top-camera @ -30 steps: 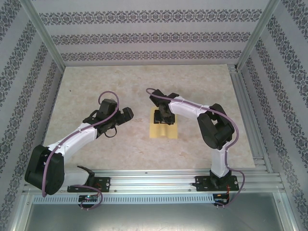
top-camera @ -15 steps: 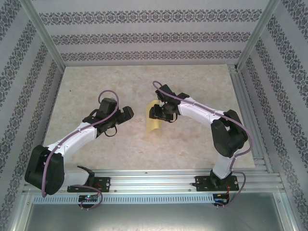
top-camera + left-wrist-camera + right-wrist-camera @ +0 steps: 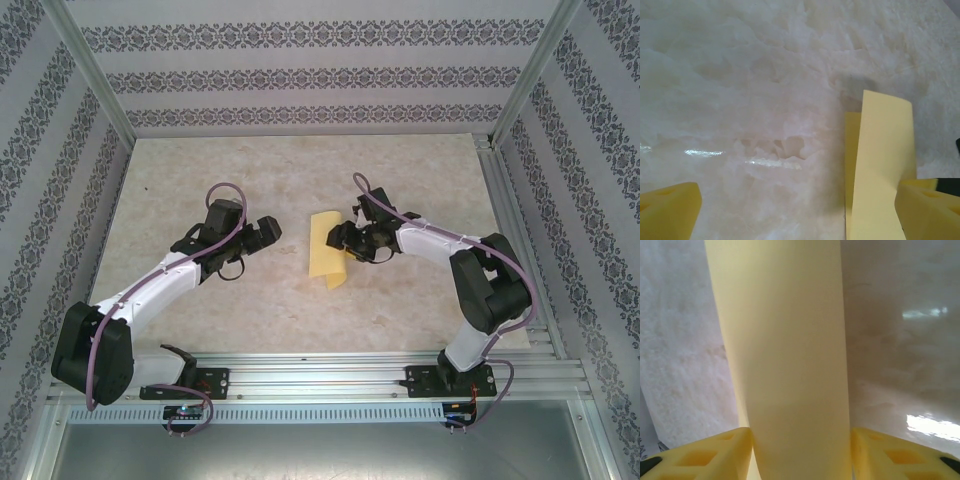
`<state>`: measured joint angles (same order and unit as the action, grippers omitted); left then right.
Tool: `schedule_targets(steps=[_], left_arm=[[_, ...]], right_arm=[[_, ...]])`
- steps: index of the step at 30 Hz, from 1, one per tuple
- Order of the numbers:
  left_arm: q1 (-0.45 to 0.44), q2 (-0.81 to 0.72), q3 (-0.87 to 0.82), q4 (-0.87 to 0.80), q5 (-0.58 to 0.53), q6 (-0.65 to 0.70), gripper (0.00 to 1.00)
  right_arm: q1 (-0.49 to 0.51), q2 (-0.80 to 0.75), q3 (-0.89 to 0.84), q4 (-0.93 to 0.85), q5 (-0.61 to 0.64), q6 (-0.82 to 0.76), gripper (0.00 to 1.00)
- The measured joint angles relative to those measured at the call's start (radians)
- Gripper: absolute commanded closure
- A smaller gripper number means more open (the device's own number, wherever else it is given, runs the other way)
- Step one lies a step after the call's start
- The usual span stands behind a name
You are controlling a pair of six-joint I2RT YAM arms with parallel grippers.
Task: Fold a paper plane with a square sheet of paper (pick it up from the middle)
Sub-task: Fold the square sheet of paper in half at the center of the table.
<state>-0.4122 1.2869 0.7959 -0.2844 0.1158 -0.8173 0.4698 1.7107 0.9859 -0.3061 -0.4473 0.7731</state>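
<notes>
Grips the square sheet of paper (image 3: 785,340) in the right gripper (image 3: 800,442), pinched between yellow pads (image 3: 700,457) and curled into a tall band up the middle of the right wrist frame, cut off at the bottom edge. Holds the left gripper (image 3: 797,205) wide open and empty, with just two pad corners visible low in the left wrist frame. Cannot tell, at the centre of the top frame, whether the curled paper touches the table (image 3: 200,180) or hangs clear.

Nothing legible noted: no words, labels, brand marks or numbers can be read on the pale-yellow paper (image 3: 325,255), on the marbled counter (image 3: 300,170), or on the walls (image 3: 300,75) across the upper frame, whose bands are repeating ornament, not lettering.
</notes>
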Motion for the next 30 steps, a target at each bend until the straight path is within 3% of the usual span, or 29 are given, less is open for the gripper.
schedule_targets(steps=[8,17,21,24,30], left_arm=[[0.000,0.065,0.011,0.083,0.114,-0.002,0.00],[-0.051,0.178,0.090,0.120,0.207,-0.002,0.04],[-0.082,0.218,0.121,0.132,0.227,-0.004,0.16],[-0.100,0.248,0.130,0.145,0.242,-0.013,0.36],[-0.129,0.290,0.134,0.167,0.246,-0.040,0.49]], right_arm=[[-0.045,-0.003,-0.061,0.013,0.000,-0.014,0.34],[-0.087,-0.046,-0.064,-0.055,0.013,-0.100,0.33],[-0.106,-0.051,-0.064,-0.106,0.019,-0.164,0.34],[-0.108,-0.047,-0.052,-0.158,0.019,-0.217,0.34],[-0.108,-0.020,0.013,-0.246,0.039,-0.305,0.34]])
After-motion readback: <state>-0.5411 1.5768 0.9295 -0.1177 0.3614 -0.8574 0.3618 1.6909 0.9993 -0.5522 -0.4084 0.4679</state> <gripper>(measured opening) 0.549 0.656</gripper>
